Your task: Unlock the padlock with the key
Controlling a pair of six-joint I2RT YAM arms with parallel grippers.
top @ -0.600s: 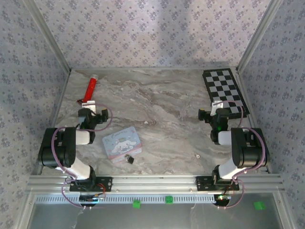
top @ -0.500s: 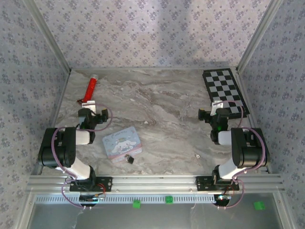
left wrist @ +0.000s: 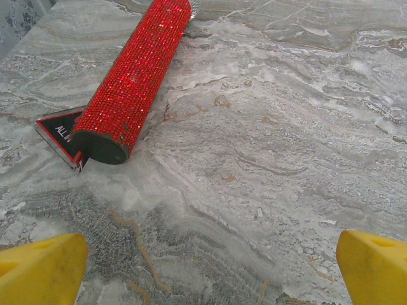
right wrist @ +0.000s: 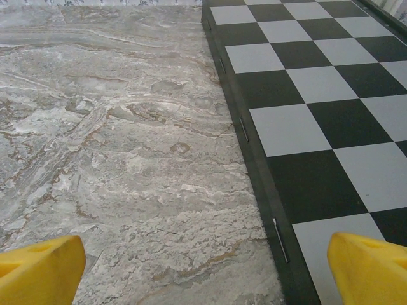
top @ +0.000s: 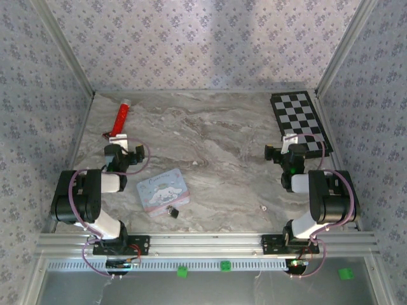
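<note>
Table (top: 216, 140) – grey marbled top, walled on three sides with patterned paper.

1. Padlock (top: 172, 210) – small dark block at the near right corner of the tin (top: 163, 190); touching it or just beside it, cannot tell which. Free of both end effectors.
2. Key (top: 261, 207) – pale speck lying flat on the table, well to the right of the tin and about level with the padlock. Untouched.
3. Tin – pastel, cartoon print on the lid, lying flat and turned slightly askew.
4. Left end effector (top: 118, 138) – just beyond the tin and to its left, pointing away from the bases. Spread wide with nothing between the yellow fingertips (left wrist: 39, 268); bare table under the gap (left wrist: 203, 267).
5. Right end effector (top: 291, 141) – well to the right of the tin, somewhat farther back. Spread wide, holding nothing (right wrist: 203, 270).
6. Red tube (top: 119, 117) – glittery, lying on its side beyond the tin on the far left; near end resting on a small black label (left wrist: 57, 135).
7. Checkerboard (top: 300, 121) – black and white, flat on the table, far right of the tin in the back corner (right wrist: 318, 95).
</note>
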